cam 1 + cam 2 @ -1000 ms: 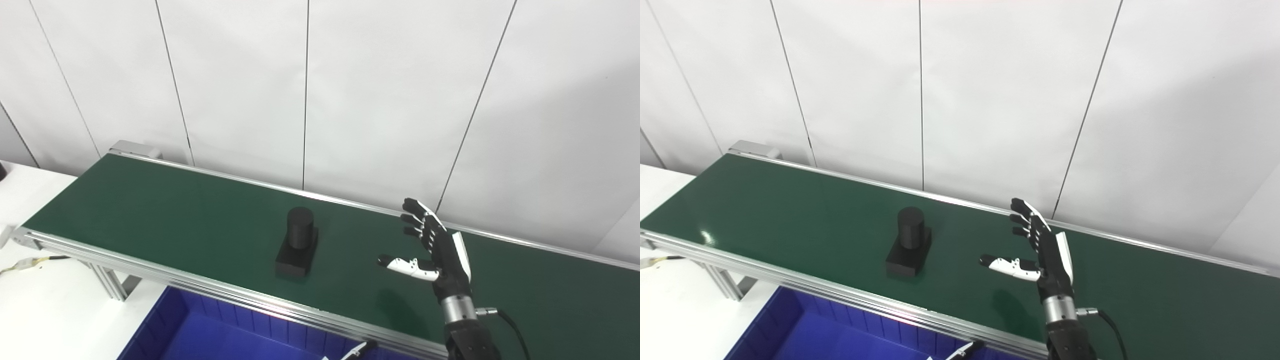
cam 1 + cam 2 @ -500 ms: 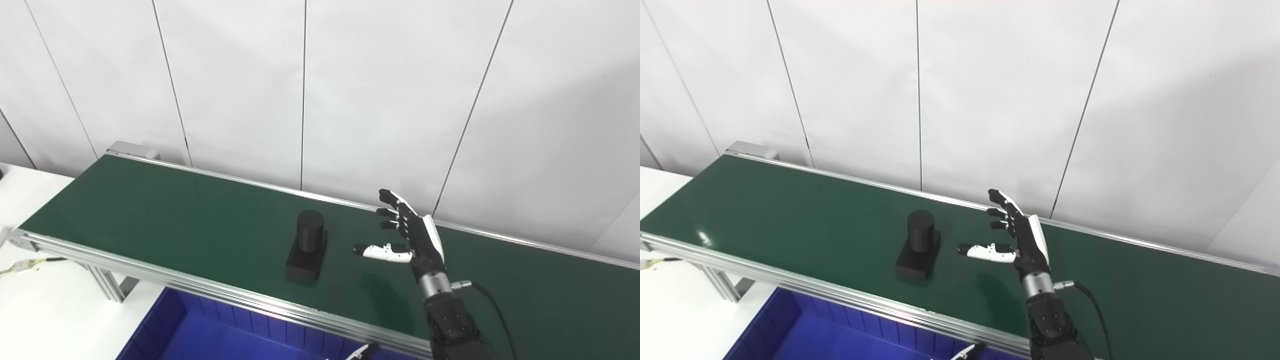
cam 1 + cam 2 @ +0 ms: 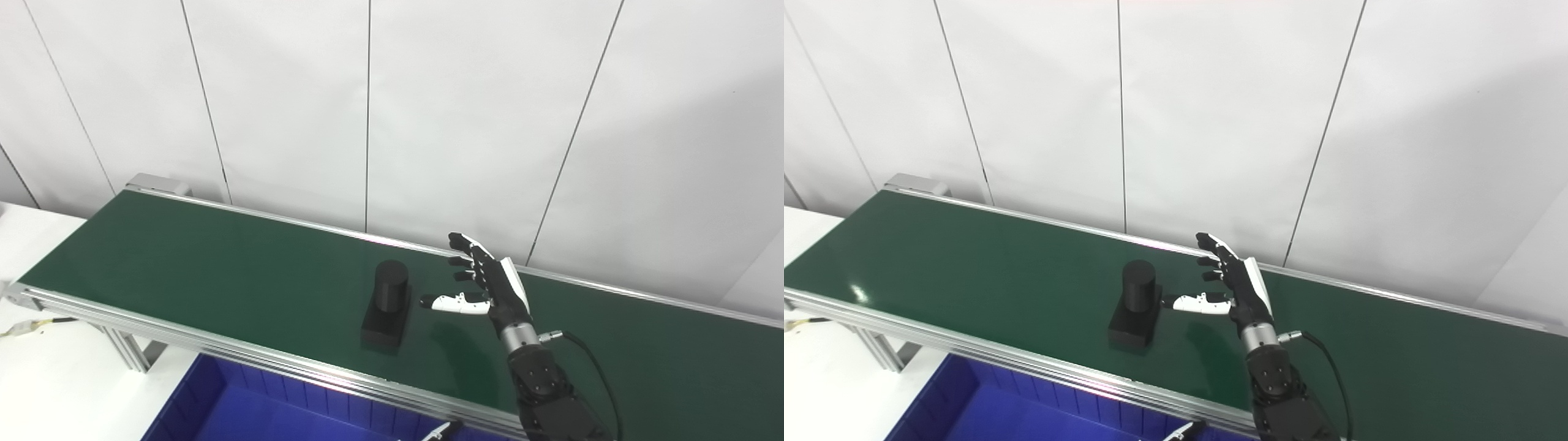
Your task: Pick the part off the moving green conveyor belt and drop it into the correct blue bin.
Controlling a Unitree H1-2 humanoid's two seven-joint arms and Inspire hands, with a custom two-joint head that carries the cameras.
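A: What's changing?

B: I'm closing my right hand (image 3: 490, 288), fingers spread and empty, on the part (image 3: 388, 303) riding the conveyor belt (image 3: 184, 257); the gap is shrinking.

A: Where's it now?

B: At the hand's 9 o'clock, probably not touching yet. The blue bin (image 3: 257, 410) is waiting at 6.

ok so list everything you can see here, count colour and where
part: 1, black, a cylinder on a block base, mid-belt, just left of the right hand, not held
conveyor belt: 1, dark green with silver aluminium rails, running diagonally from upper left to lower right
bin: 1 in view, blue, below the belt's near rail at the bottom edge, partly cut off
table: white, at the far left under the belt's end
cable: 1, yellowish, on the table near the belt frame
wall panels: white, with thin dark seams, behind the belt
right hand: 1, black and white, open, over the belt with thumb pointing at the part
left hand: only a small tip at the bottom edge, state unclear
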